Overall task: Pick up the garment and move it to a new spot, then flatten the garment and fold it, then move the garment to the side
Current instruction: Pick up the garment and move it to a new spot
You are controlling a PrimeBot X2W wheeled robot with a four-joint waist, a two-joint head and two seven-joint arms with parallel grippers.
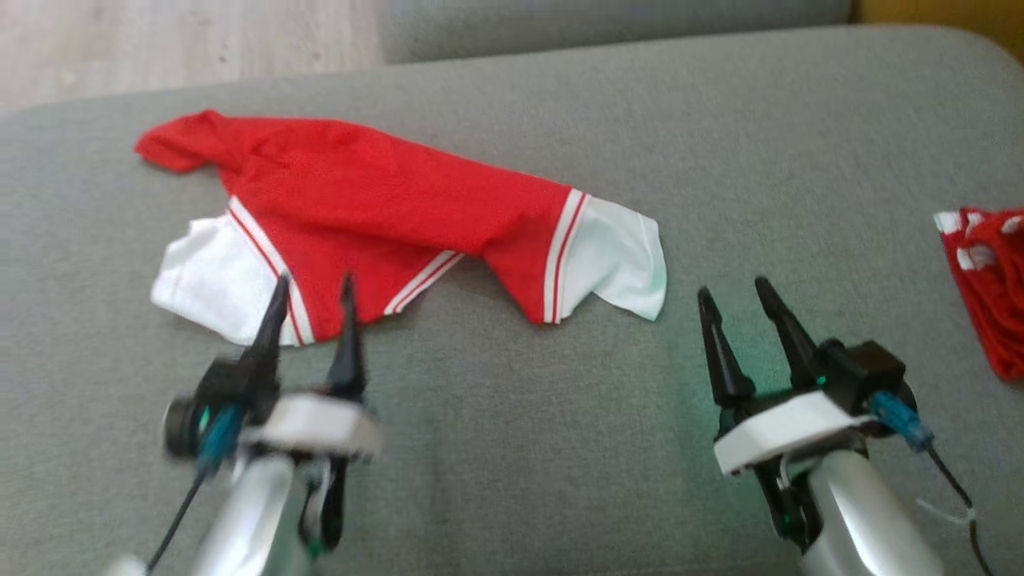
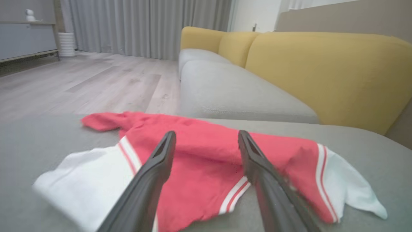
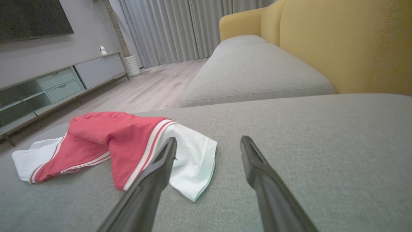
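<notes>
Pale wooden floor (image 2: pixel 80 87) and grey curtains (image 2: pixel 145 25) lie beyond a long sofa with a yellow backrest (image 2: pixel 322 71). Its broad grey seat (image 1: pixel 512 464) carries the work.

The garment (image 1: pixel 384 208) lies bunched on that seat, straight ahead of the left gripper (image 1: pixel 314 282) and ahead and to the left of the right gripper (image 1: pixel 732 288). Its red body is twisted into a ridge, with one corner tapering off far ahead of the left gripper. A second red-and-white cloth (image 1: pixel 988 280) sits well off to the right of the right gripper.

Both grippers are empty with their jaws standing wide. The left one's fingertips reach over the near hem, though I cannot tell whether they touch it. The right one hangs over bare seat, just beside the cloth.

One white sleeve end (image 1: pixel 624 260) lies just left of the right gripper's tips. The other (image 1: pixel 204 276) spreads just left of the left gripper.

With the shirt crumpled and nothing held, flattening looks like the step in hand. It would go best if each gripper pinched the sleeve end nearest it, close to the striped trim (image 1: pixel 560 252). Both should then draw outward together, low over the seat, so the ridge unrolls. Loose mesh will likely slip from a shallow pinch, so the bite should be deep.
</notes>
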